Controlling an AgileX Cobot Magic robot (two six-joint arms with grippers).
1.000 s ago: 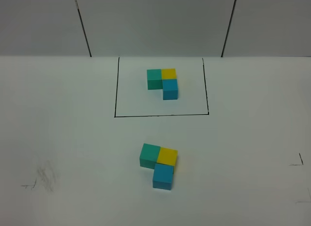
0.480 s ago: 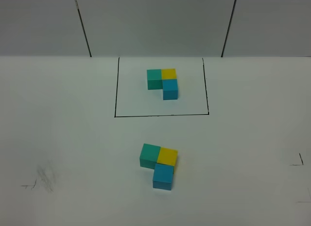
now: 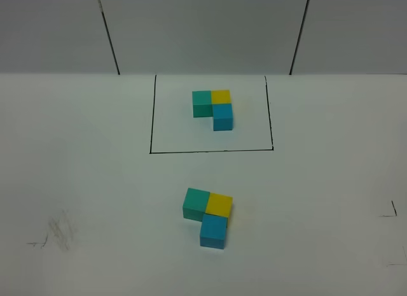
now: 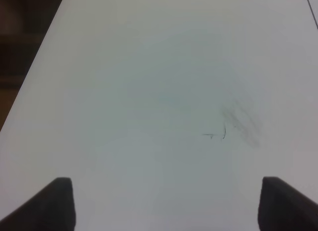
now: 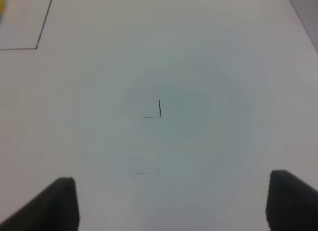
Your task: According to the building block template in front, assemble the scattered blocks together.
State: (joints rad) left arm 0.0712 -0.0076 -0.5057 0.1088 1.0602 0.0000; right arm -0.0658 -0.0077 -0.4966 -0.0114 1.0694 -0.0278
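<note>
The building block template (image 3: 213, 108) sits inside a thin black drawn rectangle (image 3: 151, 118) at the back middle: teal, yellow and blue cubes in an L. Nearer the front, the teal-green block (image 3: 196, 203), the yellow block (image 3: 219, 205) and the sky-blue block (image 3: 213, 231) stand joined in the same L. Neither gripper shows in the exterior high view. My left gripper (image 4: 166, 203) is open over bare table with a pencil smudge. My right gripper (image 5: 171, 203) is open over bare table with small corner marks. A yellow sliver (image 5: 1, 3) shows at the right wrist view's edge.
The white table (image 3: 95, 181) meets a grey back wall with two dark seams. A pencil smudge (image 3: 60, 232) lies at the front left; small drawn corner marks (image 3: 389, 212) lie at the front right. The table's edge (image 4: 35, 72) shows in the left wrist view.
</note>
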